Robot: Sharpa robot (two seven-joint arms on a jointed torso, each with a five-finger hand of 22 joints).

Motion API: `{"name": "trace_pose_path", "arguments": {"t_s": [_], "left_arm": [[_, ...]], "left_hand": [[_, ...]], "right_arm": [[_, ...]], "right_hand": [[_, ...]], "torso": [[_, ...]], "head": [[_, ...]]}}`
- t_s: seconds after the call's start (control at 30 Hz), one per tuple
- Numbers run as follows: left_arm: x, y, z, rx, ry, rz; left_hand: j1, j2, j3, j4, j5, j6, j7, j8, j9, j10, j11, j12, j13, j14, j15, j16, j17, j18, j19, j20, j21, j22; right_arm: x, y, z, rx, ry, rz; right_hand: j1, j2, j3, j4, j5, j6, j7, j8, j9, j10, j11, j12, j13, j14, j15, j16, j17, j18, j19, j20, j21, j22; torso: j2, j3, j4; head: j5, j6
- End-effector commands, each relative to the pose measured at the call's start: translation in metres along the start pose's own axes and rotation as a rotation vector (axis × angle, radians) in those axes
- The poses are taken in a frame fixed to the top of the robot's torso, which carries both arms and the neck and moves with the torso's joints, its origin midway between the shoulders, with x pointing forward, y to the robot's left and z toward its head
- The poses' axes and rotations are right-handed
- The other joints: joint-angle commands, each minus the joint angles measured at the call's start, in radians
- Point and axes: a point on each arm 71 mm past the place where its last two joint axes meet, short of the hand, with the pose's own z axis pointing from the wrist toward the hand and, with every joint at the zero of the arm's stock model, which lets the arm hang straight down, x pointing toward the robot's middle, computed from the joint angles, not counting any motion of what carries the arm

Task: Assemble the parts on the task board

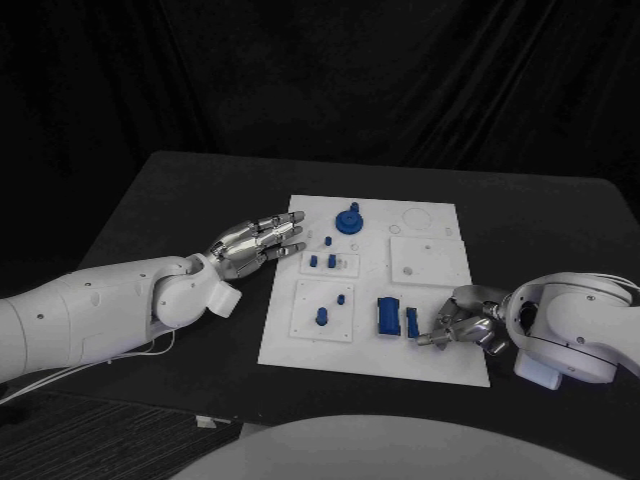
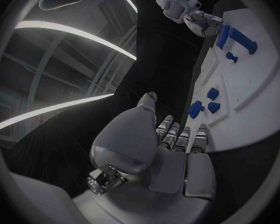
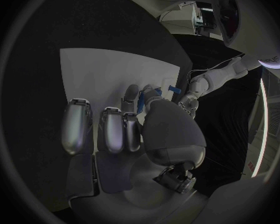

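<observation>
The white task board (image 1: pixel 436 355) lies in the middle of the black table. Blue parts on it: a round gear-like piece (image 1: pixel 350 220) at the far end, two small pegs (image 1: pixel 322 261), a peg (image 1: pixel 320 317), a block (image 1: pixel 388 316) and a thin bar (image 1: pixel 411 322). My right hand (image 1: pixel 464 325) sits at the board's near right edge, fingers curled. In the right wrist view its thumb and a finger hold nothing. My left hand (image 1: pixel 263 240) hovers flat at the board's left edge, fingers stretched out and holding nothing; the two pegs (image 2: pixel 212 99) lie just beyond its fingertips.
The board has raised white plates (image 1: pixel 428 258) with holes on both its left and right halves. Bare black table (image 1: pixel 176 200) surrounds the board, with a dark curtain behind. The left wrist view shows the right hand (image 2: pixel 202 22) beside the blue block (image 2: pixel 242 40).
</observation>
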Motion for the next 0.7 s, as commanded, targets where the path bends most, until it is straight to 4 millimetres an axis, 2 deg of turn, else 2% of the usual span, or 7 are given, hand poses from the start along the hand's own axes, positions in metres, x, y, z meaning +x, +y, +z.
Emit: {"name": "trace_pose_path", "arguments": {"t_s": [0.03,0.47,0.57,0.63,0.7], "left_arm": [[0.0018,-0.0001,0.0004,0.012,0.011,-0.013],[0.0021,0.0008,0.0005,0.009,0.013,-0.015],[0.0020,0.0010,0.0004,0.009,0.013,-0.015],[0.0020,0.0011,0.0004,0.008,0.013,-0.016],[0.0020,0.0012,0.0004,0.008,0.014,-0.016]], "left_hand": [[-0.005,0.007,0.000,-0.008,0.005,0.001,0.005,0.005,0.001,-0.002,0.007,0.005,0.001,0.001,-0.007,0.004,0.001,0.011,0.005,-0.002,0.004,-0.002],[-0.005,0.007,0.000,-0.008,0.005,0.001,0.005,0.005,0.001,-0.002,0.007,0.005,0.001,0.001,-0.007,0.004,0.001,0.011,0.005,-0.002,0.004,-0.002],[-0.005,0.007,0.000,-0.009,0.005,0.000,0.005,0.005,0.001,-0.002,0.008,0.006,0.001,0.001,-0.007,0.004,0.001,0.011,0.005,-0.002,0.004,-0.002],[-0.005,0.007,0.000,-0.009,0.005,0.000,0.005,0.005,0.001,-0.002,0.008,0.006,0.001,0.001,-0.007,0.004,0.001,0.011,0.005,-0.002,0.004,-0.002],[-0.005,0.007,0.000,-0.009,0.005,0.000,0.005,0.005,0.001,-0.002,0.008,0.006,0.001,0.001,-0.007,0.004,0.001,0.011,0.005,-0.002,0.004,-0.002]], "right_arm": [[0.0007,-0.0017,0.0008,0.018,-0.004,-0.007],[0.0008,-0.0014,0.0029,0.020,0.005,-0.006],[0.0016,-0.0011,0.0025,0.019,0.012,-0.009],[0.0022,-0.0010,0.0022,0.018,0.017,-0.011],[0.0026,-0.0009,0.0021,0.017,0.021,-0.013]], "right_hand": [[-0.002,0.007,-0.005,-0.002,-0.009,0.007,0.000,-0.005,0.002,0.106,-0.002,0.004,0.263,0.053,-0.004,0.004,-0.001,-0.018,0.016,-0.002,0.004,0.184],[0.004,0.011,-0.008,-0.008,-0.017,0.011,-0.002,-0.005,0.005,0.106,-0.004,0.004,0.263,0.053,-0.004,0.003,-0.003,-0.018,0.016,-0.003,0.004,0.184],[0.012,0.004,-0.012,-0.016,-0.025,0.011,-0.001,-0.006,0.007,0.106,-0.004,0.004,0.263,0.053,-0.005,0.003,-0.003,-0.018,0.016,-0.003,0.003,0.183],[0.019,-0.012,-0.021,-0.025,-0.055,0.012,-0.001,-0.006,0.010,0.106,-0.003,0.004,0.263,0.053,-0.005,0.003,-0.004,-0.018,0.016,-0.003,0.004,0.184],[0.024,-0.020,-0.024,-0.028,-0.059,0.013,-0.001,-0.007,0.011,0.106,-0.003,0.004,0.263,0.053,-0.005,0.003,-0.003,-0.017,0.015,-0.003,0.003,0.183]], "torso": [[0.000,-0.0001,0.0007],[0.000,0.0002,0.0001],[0.000,0.0002,0.0000],[0.000,0.0001,0.0000],[0.000,0.0001,0.0001]], "head": [[0.000,0.000],[0.001,0.000],[0.001,0.000],[0.000,0.000],[0.001,0.000]]}}
